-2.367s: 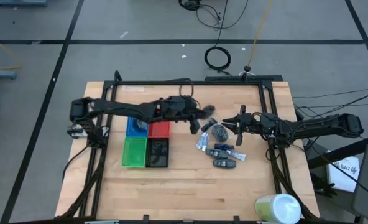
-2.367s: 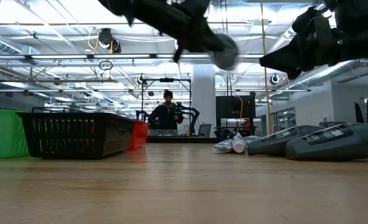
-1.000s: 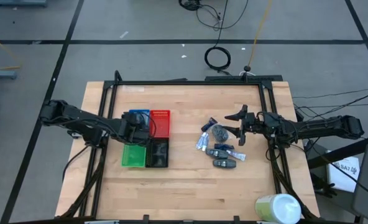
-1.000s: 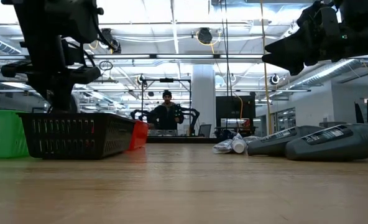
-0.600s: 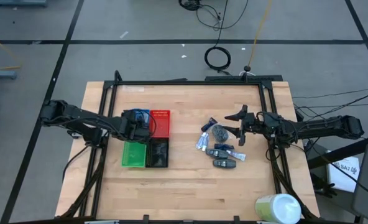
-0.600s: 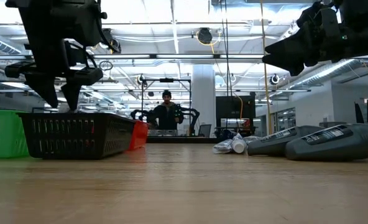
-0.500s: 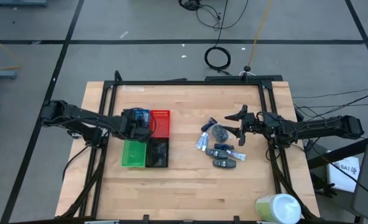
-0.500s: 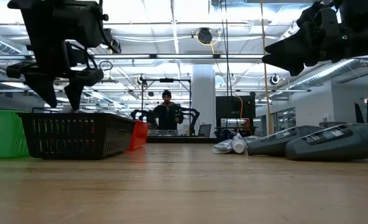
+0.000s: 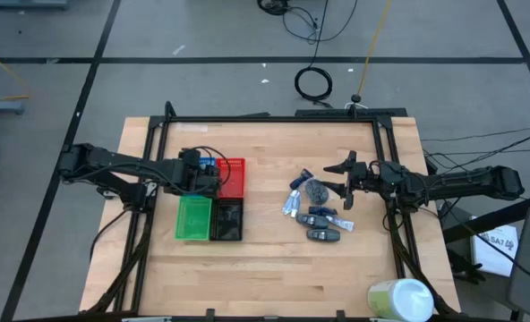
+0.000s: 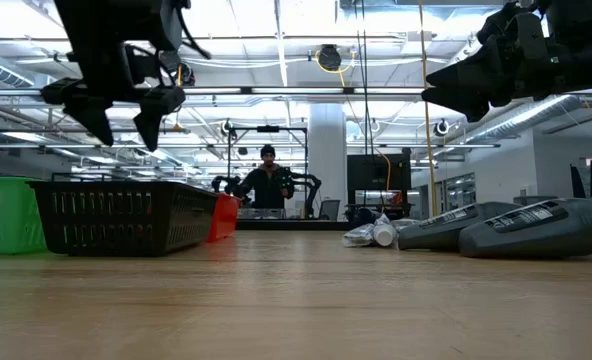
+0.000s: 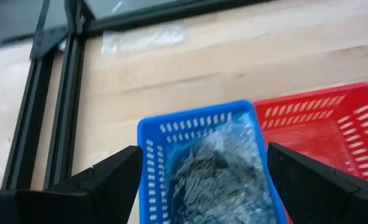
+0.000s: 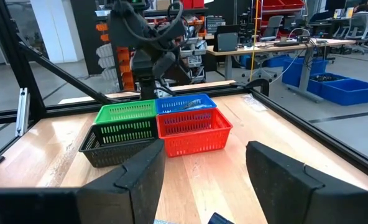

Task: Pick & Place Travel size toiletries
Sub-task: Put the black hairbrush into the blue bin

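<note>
While person (image 10: 268,180) stands beyond wooden table (image 9: 274,259), both arms' fingers are open, empty.

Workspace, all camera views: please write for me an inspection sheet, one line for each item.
Surface: wooden table, with black frame rails along its edges.
Job's things: toiletries pile in the right half of the table; one crinkly wrapped item lies in the blue tray.
Clutter: red tray, green tray, black tray; pale cylinder at the table's near right corner.
Grippers: left gripper open above the blue tray, empty; right gripper open beside the pile.
Cables: coiled cable on the floor.
Surroundings: person far behind the table.
</note>
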You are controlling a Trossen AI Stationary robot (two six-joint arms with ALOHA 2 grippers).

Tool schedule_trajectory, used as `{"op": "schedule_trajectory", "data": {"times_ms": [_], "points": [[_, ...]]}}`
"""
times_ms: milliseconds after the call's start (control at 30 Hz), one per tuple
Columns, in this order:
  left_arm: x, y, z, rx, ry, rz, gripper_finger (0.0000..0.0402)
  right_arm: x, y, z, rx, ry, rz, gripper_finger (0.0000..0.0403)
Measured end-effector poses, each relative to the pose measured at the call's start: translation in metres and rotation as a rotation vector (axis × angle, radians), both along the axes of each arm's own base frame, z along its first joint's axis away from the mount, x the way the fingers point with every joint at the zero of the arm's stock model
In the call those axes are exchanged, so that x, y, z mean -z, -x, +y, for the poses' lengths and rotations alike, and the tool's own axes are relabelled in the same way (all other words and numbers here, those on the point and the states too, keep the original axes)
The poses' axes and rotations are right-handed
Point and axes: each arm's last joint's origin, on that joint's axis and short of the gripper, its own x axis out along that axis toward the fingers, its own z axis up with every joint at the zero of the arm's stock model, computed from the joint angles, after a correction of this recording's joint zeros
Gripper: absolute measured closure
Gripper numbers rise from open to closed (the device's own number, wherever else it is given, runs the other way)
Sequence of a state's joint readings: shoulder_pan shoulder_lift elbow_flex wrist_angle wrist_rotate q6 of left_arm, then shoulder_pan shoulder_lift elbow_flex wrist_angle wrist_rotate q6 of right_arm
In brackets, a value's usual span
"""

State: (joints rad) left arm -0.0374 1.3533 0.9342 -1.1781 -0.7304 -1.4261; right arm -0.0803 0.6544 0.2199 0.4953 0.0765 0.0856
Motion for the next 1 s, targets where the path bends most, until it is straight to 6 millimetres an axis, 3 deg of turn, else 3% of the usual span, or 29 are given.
{"op": "schedule_trajectory", "data": {"times_ms": [300,567,700,833,933,1000], "points": [[-0.003,-0.006,0.000,0.050,0.024,-0.013,0.0080,0.007,0.000,0.000,0.007,-0.051,0.065,0.0190],[-0.020,-0.034,-0.011,0.350,-0.213,-0.119,0.0103,0.030,-0.004,-0.003,0.085,-0.158,0.255,0.0190],[-0.032,-0.056,-0.018,0.577,-0.255,-0.189,0.0112,0.034,-0.013,-0.003,0.099,-0.189,0.400,0.0187],[-0.051,-0.076,-0.027,0.954,-0.264,-0.335,0.0118,0.036,-0.028,-0.004,0.105,-0.175,0.601,0.0167],[-0.061,-0.084,-0.031,1.187,-0.299,-0.420,0.0124,0.037,-0.042,-0.005,0.097,-0.153,0.683,0.0151],[-0.064,-0.085,-0.030,1.250,-0.306,-0.446,0.0128,0.039,-0.052,-0.006,0.103,-0.162,0.720,0.0144]]}}
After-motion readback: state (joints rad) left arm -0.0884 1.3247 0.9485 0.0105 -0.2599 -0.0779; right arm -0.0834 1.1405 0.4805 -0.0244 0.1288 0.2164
